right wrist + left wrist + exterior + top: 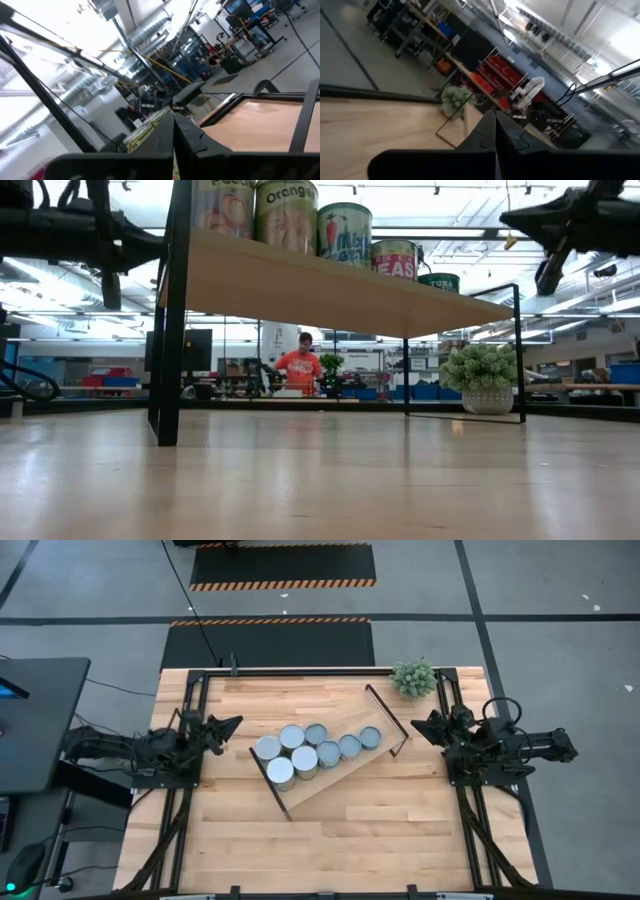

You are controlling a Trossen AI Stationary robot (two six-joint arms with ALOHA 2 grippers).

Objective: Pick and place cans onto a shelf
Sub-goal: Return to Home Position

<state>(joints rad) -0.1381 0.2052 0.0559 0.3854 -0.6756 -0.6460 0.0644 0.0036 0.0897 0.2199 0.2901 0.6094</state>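
With the cans (pixel 305 752) set on the shelf (pixel 350 772) at centre, left gripper (pixel 234 724) and right gripper (pixel 417 724) are held closed, parked clear either side.

Eight labelled cans (pixel 304 759) stand upright in two close rows on the light-wood shelf (pixel 318 788), which sits askew mid-way across the table (pixel 240 840).
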